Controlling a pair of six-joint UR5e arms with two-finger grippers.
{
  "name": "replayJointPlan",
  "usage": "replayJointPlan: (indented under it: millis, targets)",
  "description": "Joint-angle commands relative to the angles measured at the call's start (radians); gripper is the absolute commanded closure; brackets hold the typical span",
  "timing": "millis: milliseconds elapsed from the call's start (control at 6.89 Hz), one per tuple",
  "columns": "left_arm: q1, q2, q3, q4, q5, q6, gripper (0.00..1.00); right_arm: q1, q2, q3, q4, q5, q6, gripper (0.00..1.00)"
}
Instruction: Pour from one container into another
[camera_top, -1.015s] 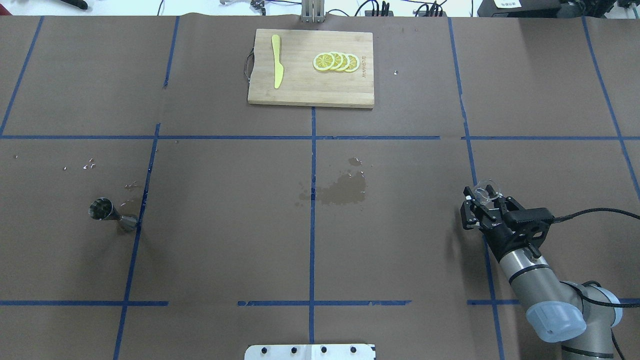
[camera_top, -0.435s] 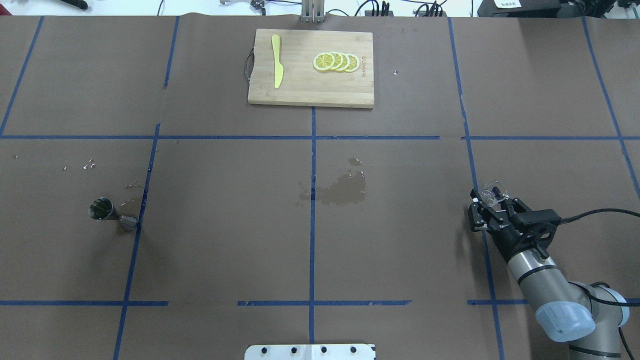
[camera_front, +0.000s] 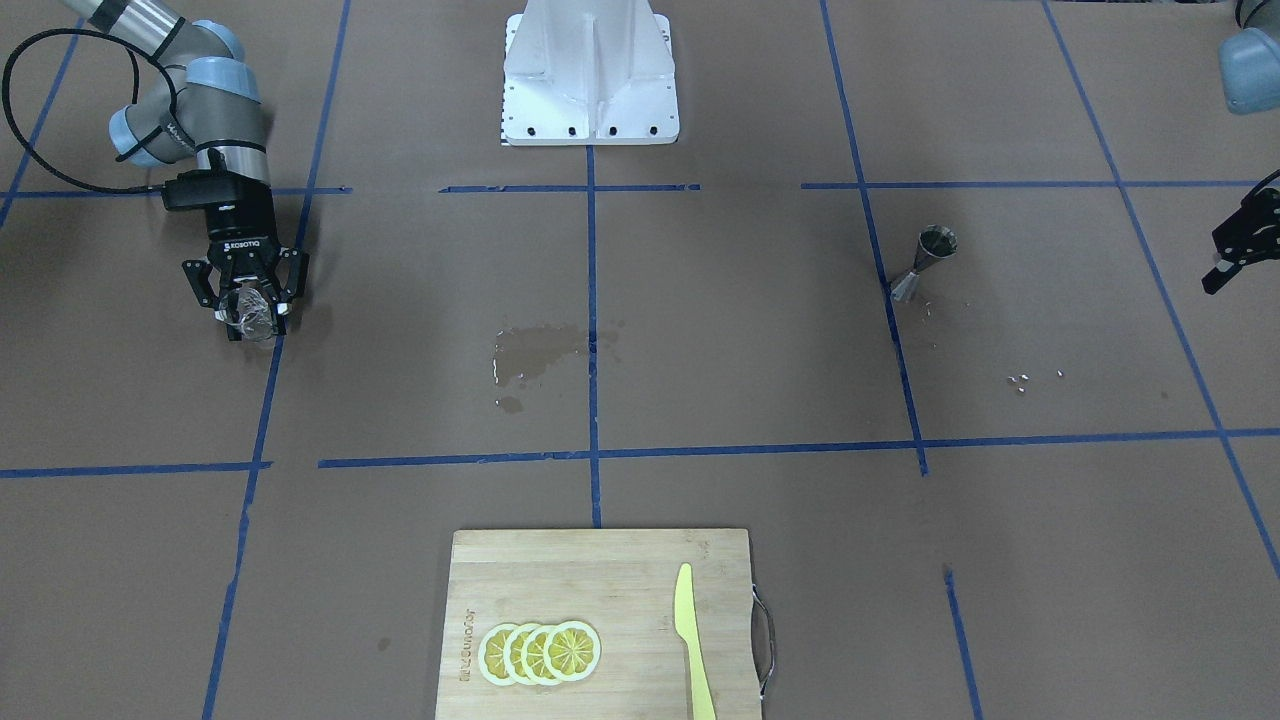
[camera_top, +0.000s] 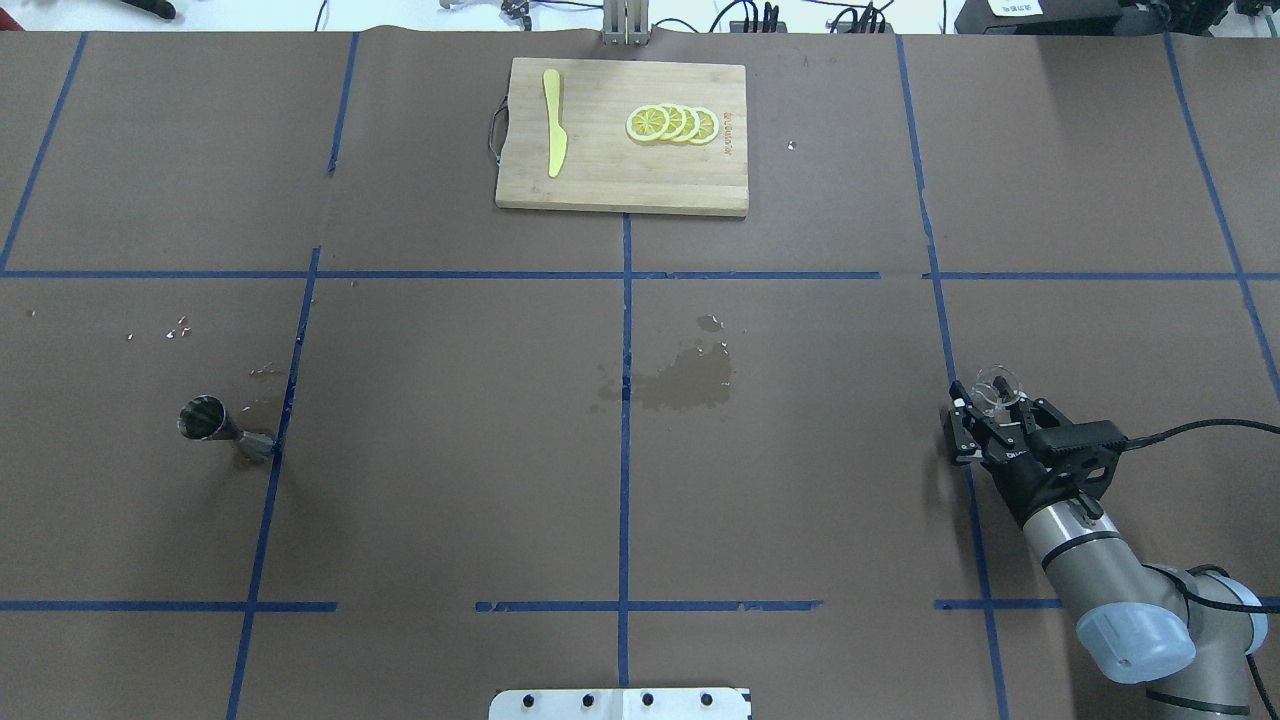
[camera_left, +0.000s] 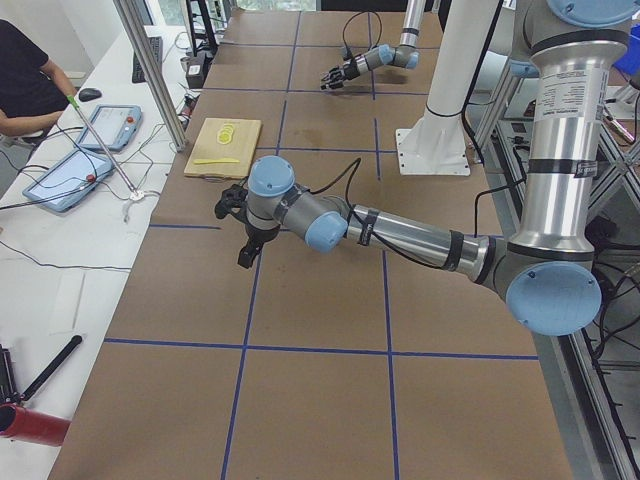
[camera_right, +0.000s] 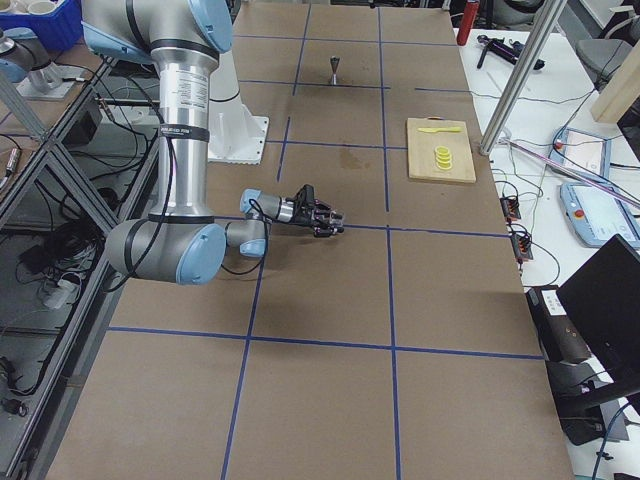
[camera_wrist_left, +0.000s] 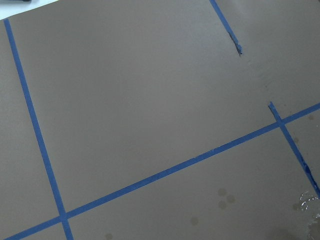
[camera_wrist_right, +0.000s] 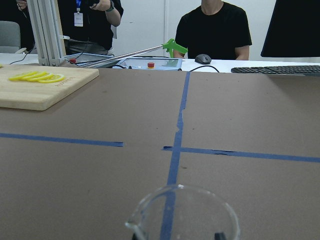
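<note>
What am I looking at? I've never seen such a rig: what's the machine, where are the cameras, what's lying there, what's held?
Two robot arms, left and right, with two-finger grippers work at a brown table. One camera looks from behind the robot, one faces it, two watch from the table's ends, one rides each wrist. The right gripper holds a small clear glass beaker. The left gripper hangs aside, its state unclear. A small silver metal hourglass-shaped jigger stands on the robot's left. A wooden cutting board carries yellow lemon slices and a yellow knife.
</note>
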Motion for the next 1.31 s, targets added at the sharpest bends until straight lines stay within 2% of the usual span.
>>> replayJointPlan:
  millis: [0,1015,1160]
  targets:
    - [0.000,-0.004,-0.003,0.000,0.000,0.000,0.00,0.000,-0.014,-0.004,0.001,-0.004,0.008,1.00]
    - [-0.002,-0.005,-0.014,0.000,0.000,0.000,0.00,-0.029,-0.031,-0.001,0.004,0.004,0.014,0.97]
    - [-0.002,-0.005,-0.014,0.000,-0.002,0.000,0.00,-0.032,-0.031,-0.001,0.004,0.004,0.014,0.88]
